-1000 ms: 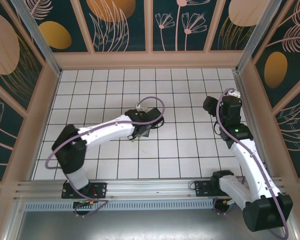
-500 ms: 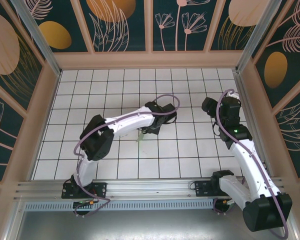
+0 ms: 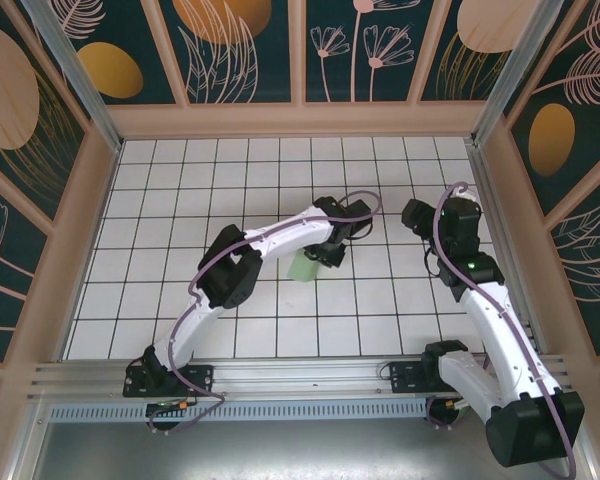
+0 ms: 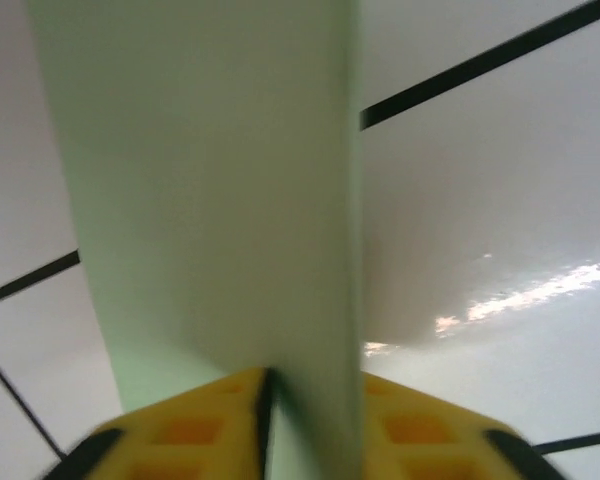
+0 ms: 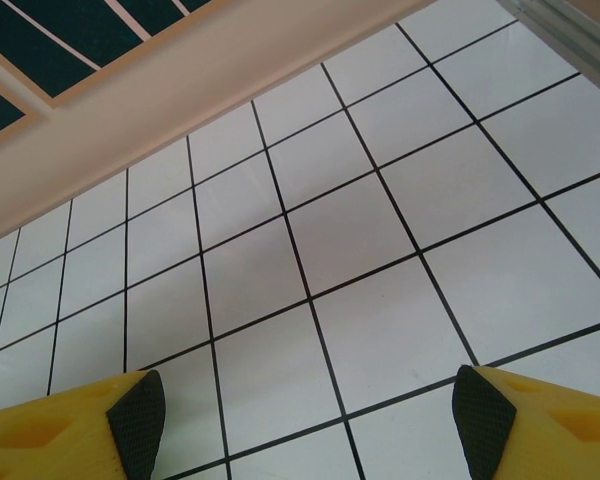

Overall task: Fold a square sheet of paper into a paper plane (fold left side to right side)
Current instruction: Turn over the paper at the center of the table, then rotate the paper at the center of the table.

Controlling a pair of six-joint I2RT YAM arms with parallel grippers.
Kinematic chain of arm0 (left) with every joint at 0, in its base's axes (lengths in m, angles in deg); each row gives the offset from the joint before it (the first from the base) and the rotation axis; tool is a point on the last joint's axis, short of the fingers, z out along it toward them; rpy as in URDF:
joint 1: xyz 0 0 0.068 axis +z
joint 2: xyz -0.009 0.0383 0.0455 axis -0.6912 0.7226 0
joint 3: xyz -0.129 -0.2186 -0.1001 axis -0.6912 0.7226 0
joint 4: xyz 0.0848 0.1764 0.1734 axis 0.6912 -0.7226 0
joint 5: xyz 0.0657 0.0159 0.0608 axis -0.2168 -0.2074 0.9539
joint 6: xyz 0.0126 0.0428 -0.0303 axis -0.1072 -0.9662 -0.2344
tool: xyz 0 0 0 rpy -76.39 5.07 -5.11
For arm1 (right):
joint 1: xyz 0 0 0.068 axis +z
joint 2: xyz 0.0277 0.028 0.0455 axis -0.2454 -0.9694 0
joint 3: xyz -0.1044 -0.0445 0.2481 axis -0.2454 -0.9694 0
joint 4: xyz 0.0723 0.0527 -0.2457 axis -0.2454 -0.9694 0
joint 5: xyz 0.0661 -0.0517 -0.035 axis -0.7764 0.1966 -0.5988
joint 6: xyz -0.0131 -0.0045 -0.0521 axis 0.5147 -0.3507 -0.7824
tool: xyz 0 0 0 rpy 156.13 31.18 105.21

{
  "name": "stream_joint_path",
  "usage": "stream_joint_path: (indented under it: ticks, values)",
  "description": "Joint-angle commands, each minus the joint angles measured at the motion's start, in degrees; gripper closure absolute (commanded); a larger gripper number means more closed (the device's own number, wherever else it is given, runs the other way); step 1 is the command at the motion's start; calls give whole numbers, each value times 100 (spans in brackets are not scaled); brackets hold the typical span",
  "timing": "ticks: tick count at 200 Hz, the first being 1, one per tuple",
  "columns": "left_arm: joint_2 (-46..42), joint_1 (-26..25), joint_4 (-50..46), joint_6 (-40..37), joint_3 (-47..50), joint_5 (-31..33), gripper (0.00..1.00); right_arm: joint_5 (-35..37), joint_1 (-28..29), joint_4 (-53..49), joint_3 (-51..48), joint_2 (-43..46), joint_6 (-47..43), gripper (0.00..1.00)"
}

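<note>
- Left wrist view: left end effector pinches the sheet of paper between near-closed jaws; its long axis runs straight out from the jaws, above the bench
- Top external view: sheet at mid-bench, left arm nearer; right end effector, jaws wide and empty, well apart to the right
- No brand, label or writing readable

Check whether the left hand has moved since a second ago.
Yes. The left hand, holding the pale-green sheet of paper, has shifted rightward across the grid lines of the white tiled table.
</note>
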Motion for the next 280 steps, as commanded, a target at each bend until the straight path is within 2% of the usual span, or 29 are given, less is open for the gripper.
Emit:
stream_joint_path:
  ticks: [1,14,28,49,86,110,125,142,180,229,280]
  values:
    - [-5,130,330,-205,-123,-524,61,-156,-42,-73,-136,75,160,21]
    - [-109,197,536,-240,-49,-746,59,-207,-41,-121,-161,42,171,21]
    - [-331,290,937,-275,199,-1119,51,-329,-36,-180,-179,-49,171,21]
    - [-892,512,1926,-220,860,-1858,44,-757,-42,-134,-223,-313,244,21]
    - [-2201,1043,3665,127,2523,-2759,37,-1776,92,430,-318,-1357,775,21]
    - [-3156,1495,4889,465,3931,-2952,31,-1652,665,573,94,-2368,832,16]
    - [-3725,1717,5545,597,4760,-2851,26,-1337,1058,555,455,-2993,820,10]
    - [-4333,1870,5975,619,5498,-2521,20,-1337,1294,744,755,-3579,872,4]
    - [-5271,2091,6591,881,6770,-2083,12,-1274,1598,853,1499,-4724,883,2]
    - [-5706,2134,6469,963,7217,-1637,11,-1338,1812,814,2166,-5512,852,2]
    - [-6016,2127,6200,824,7385,-972,14,-1573,2087,847,2629,-5932,754,2]
